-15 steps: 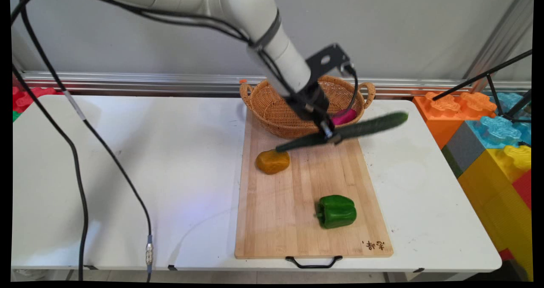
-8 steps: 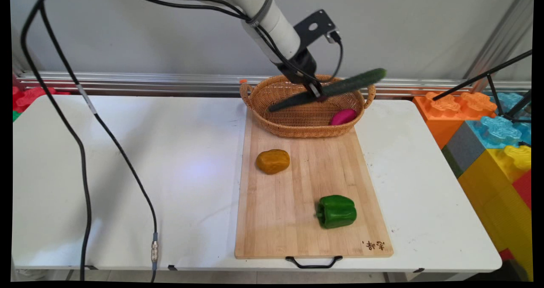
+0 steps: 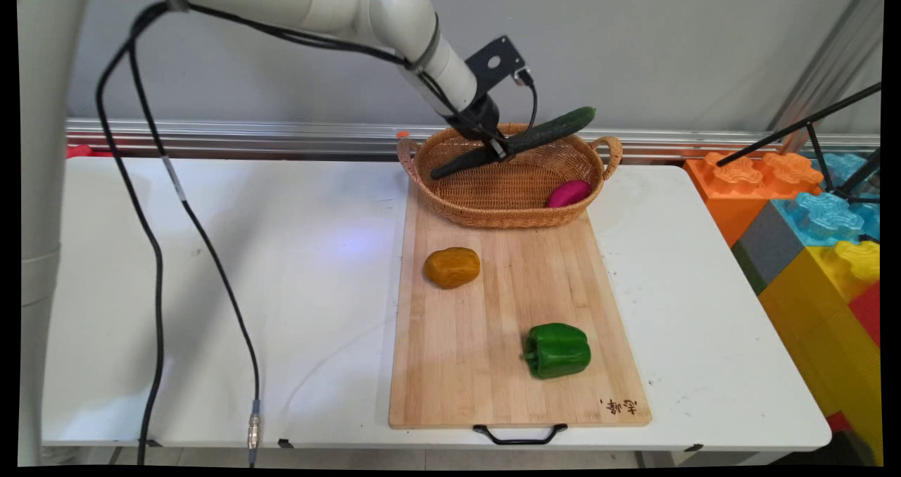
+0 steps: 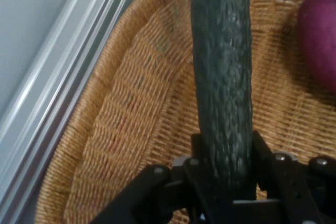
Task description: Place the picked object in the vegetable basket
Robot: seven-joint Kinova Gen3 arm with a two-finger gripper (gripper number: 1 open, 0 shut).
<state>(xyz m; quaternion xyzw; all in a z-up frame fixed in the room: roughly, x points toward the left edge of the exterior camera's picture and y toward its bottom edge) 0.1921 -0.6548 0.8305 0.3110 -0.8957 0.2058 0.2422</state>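
Gripping the cucumber [image 3: 517, 141] near its middle, the hand [image 3: 501, 149] held it tilted above the basket [image 3: 493, 210], low end inside the left rim. A clean release probably required lowering it clear of the pink item [image 3: 569, 193].

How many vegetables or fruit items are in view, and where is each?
4. The cucumber is held by the end effector over the basket; a magenta item lies inside it; the orange item and green pepper sit on the cutting board.
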